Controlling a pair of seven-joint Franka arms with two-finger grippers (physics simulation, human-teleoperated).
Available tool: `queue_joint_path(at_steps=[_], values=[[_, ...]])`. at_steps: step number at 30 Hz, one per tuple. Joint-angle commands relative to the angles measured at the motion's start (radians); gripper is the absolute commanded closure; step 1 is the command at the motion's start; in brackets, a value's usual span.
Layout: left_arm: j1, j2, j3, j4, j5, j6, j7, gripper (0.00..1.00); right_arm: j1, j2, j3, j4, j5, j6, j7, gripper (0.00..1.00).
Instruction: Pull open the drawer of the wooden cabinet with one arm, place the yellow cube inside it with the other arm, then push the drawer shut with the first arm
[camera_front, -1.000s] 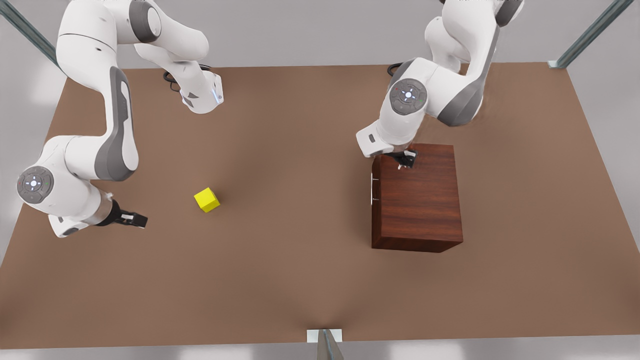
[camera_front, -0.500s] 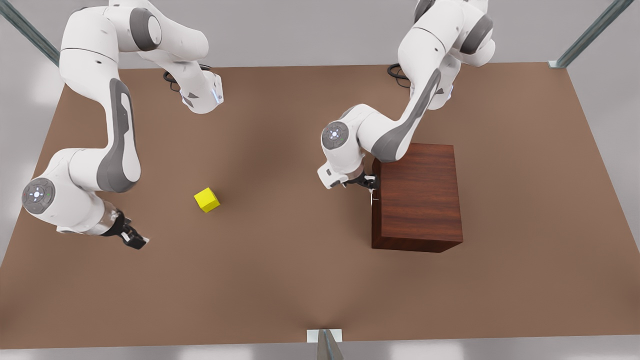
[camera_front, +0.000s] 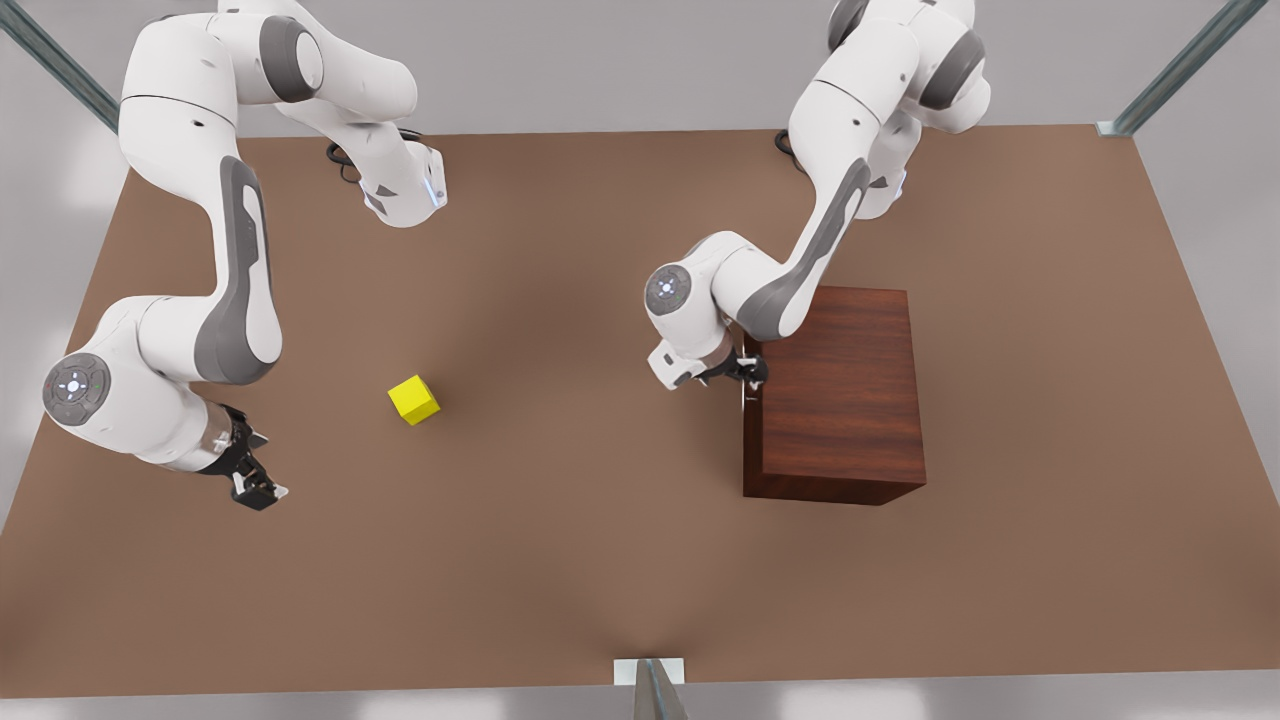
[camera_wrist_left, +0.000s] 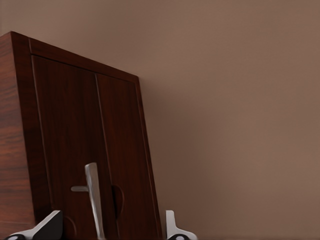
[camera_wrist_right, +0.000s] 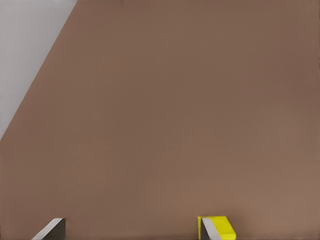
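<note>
Left gripper (camera_front: 748, 372) open astride handle (camera_wrist_left: 93, 197) at cabinet (camera_front: 840, 400) front edge. Right gripper (camera_front: 255, 487) open, apart from cube (camera_front: 413, 399) on table (camera_front: 560, 560).

My left tool (camera_front: 748, 372) has come off the cabinet (camera_front: 840, 395) top, where it sat a second ago, and swung down over the edge to the front face; it now sits at the drawer handle (camera_wrist_left: 93, 197), its fingers (camera_wrist_left: 47, 227) spread to either side of the bar. My right tool (camera_front: 255, 487) has turned from pointing toward the front view's right, level with the cube (camera_front: 413, 399), to pointing down toward the near tabletop edge, and has drifted slightly nearer that edge.
</note>
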Motion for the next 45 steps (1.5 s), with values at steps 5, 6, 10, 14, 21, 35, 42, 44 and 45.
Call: queue_joint_path(at_steps=[5,6,10,14,21,35,42,44,45], values=[[-0.012,0.006,0.000,-0.048,0.006,0.102,-0.223,0.00,0.005,-0.001,0.000,0.000,-0.001,0.003,0.213,0.00],[-0.012,0.007,-0.001,-0.048,0.007,0.102,-0.223,0.00,0.005,0.000,0.000,0.000,-0.001,0.003,0.213,0.00],[-0.012,0.015,-0.001,-0.049,0.016,0.119,-0.244,0.00,0.006,0.000,0.002,-0.002,-0.002,0.001,0.210,0.00],[-0.012,0.021,-0.003,-0.043,0.013,0.135,-0.260,0.00,0.006,0.002,0.002,-0.002,-0.002,0.003,0.210,0.00],[-0.042,0.021,-0.006,-0.020,0.004,0.145,-0.304,0.00,0.008,0.005,0.002,-0.004,-0.002,0.003,0.210,0.00],[-0.080,0.041,-0.008,-0.002,0.003,0.165,-0.372,0.00,0.022,0.010,0.002,-0.045,-0.031,-0.002,0.153,0.00],[-0.098,0.064,-0.008,0.035,0.002,0.165,-0.393,0.00,0.022,0.010,0.002,-0.043,-0.031,-0.002,0.153,0.00],[-0.100,0.066,-0.008,0.035,0.002,0.165,-0.401,0.00,0.022,0.010,0.002,-0.043,-0.033,-0.002,0.153,0.00],[-0.104,0.066,-0.008,0.035,0.001,0.165,-0.401,0.00,0.022,0.010,0.002,-0.043,-0.033,0.000,0.153,0.00]])
